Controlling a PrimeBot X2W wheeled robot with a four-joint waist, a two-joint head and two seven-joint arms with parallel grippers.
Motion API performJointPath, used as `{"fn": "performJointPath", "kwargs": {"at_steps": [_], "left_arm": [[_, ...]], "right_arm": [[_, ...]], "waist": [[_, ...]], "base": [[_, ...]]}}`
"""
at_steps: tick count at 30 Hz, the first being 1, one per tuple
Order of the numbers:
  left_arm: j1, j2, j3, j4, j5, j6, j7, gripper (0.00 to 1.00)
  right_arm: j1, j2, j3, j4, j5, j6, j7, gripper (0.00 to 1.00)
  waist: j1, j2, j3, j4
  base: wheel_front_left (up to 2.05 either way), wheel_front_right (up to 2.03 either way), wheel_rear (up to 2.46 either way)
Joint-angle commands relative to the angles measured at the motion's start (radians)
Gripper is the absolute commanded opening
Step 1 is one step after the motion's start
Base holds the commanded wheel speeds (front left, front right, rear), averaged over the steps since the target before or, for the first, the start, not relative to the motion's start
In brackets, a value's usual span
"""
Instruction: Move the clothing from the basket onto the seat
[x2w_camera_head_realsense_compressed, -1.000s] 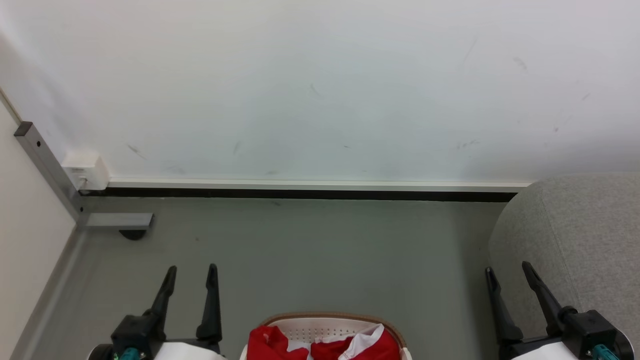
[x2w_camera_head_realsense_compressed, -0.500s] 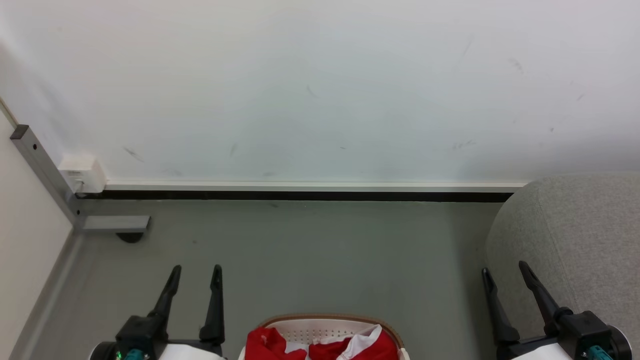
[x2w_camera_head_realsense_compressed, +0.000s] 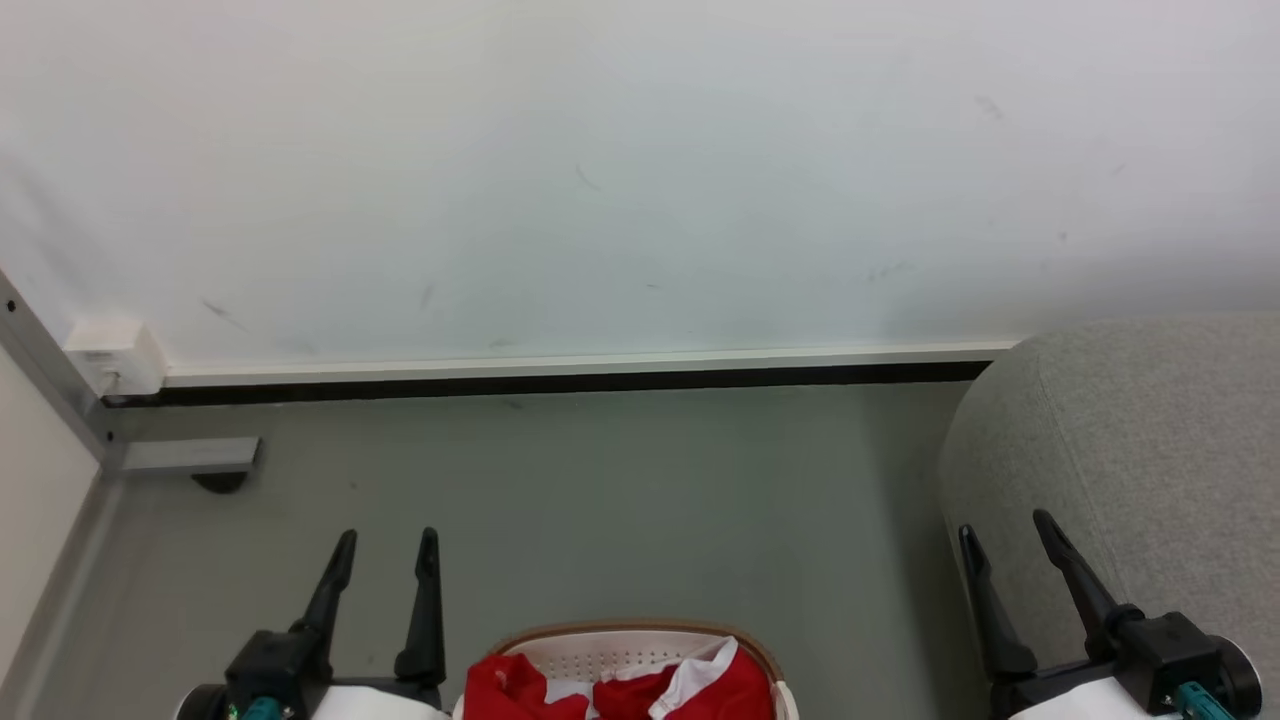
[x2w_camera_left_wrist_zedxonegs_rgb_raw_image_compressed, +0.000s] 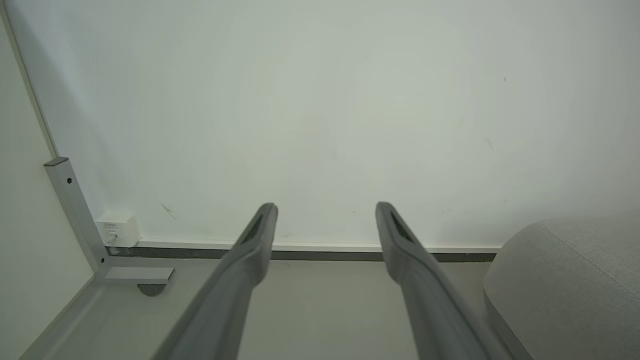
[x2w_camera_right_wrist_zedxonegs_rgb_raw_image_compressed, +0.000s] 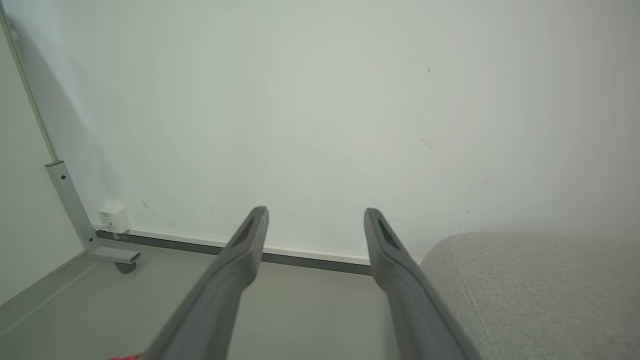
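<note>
The red clothing (x2w_camera_head_realsense_compressed: 520, 690) with a white collar lies bunched in the cream basket (x2w_camera_head_realsense_compressed: 640, 632), whose tan rim shows at the bottom middle of the head view. The light grey seat (x2w_camera_head_realsense_compressed: 1130, 440) fills the right side; it also shows as seat (x2w_camera_left_wrist_zedxonegs_rgb_raw_image_compressed: 575, 280) and seat (x2w_camera_right_wrist_zedxonegs_rgb_raw_image_compressed: 540, 290) in the wrist views. My left gripper (x2w_camera_head_realsense_compressed: 386, 542) stands open and empty left of the basket, and its own view shows the left gripper (x2w_camera_left_wrist_zedxonegs_rgb_raw_image_compressed: 325, 207) spread. My right gripper (x2w_camera_head_realsense_compressed: 1002, 523) is open and empty beside the seat's rounded edge, as is the right gripper (x2w_camera_right_wrist_zedxonegs_rgb_raw_image_compressed: 316, 212) up close.
A white wall (x2w_camera_head_realsense_compressed: 640, 170) with a dark baseboard (x2w_camera_head_realsense_compressed: 560, 383) runs across the back. A grey metal post with a foot and castor (x2w_camera_head_realsense_compressed: 190, 458) and a small white box (x2w_camera_head_realsense_compressed: 112, 355) stand at the left corner. Grey floor (x2w_camera_head_realsense_compressed: 640, 500) lies between basket and wall.
The whole head picture has shifted left, so the camera has turned to the right; more of the seat shows. Both grippers stay open in the same pose.
</note>
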Motion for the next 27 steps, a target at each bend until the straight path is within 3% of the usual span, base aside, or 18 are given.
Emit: {"fn": "performJointPath", "kwargs": {"at_steps": [1, 12, 21, 27], "left_arm": [[-0.006, 0.007, 0.001, 0.000, -0.005, -0.002, -0.001, 1.00], [-0.108, 0.007, -0.020, 0.074, 0.035, -0.026, -0.001, 1.00], [-0.259, 0.044, -0.037, 0.393, 0.047, -0.078, -0.001, 1.00], [-0.396, 0.089, -0.107, 0.633, 0.094, -0.117, 0.020, 1.00]], "right_arm": [[-0.021, -0.007, 0.007, -0.001, 0.003, -0.002, 0.000, 1.00], [-0.133, -0.033, 0.044, -0.057, 0.013, -0.002, 0.000, 1.00], [-0.227, -0.007, 0.027, -0.137, 0.023, -0.002, 0.000, 1.00], [-0.278, 0.014, 0.014, -0.198, 0.029, -0.002, 0.000, 1.00]], "waist": [[0.0000, -0.0001, 0.013, -0.014], [0.0000, -0.0001, 0.177, -0.102], [0.0000, -0.0001, 0.336, -0.170], [0.0000, -0.0001, 0.466, -0.211]], "base": [[0.00, 0.00, 0.00], [0.00, 0.00, 0.00], [0.00, 0.00, 0.00], [0.00, 0.00, 0.00]]}}
